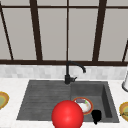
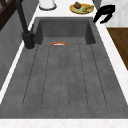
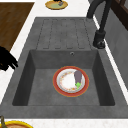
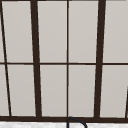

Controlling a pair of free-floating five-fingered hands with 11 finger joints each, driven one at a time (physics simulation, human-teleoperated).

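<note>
In the sink [image 1: 37,100] the orange-rimmed plate [image 3: 67,83] is lying, and the right robot hand [image 1: 96,115], smaller, is hovering over the sink's front rim, fingers loosely spread and empty, seemingly approaching; reaching the plate calls for dipping down.

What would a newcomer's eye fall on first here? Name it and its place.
A big glossy red ball at the front edge of the dark grey stone sink, in the front view. Next, a round red-rimmed white plate carrying a purple eggplant, lying on the basin floor. A black hand hovers at the sink's front rim beside the plate.
</note>
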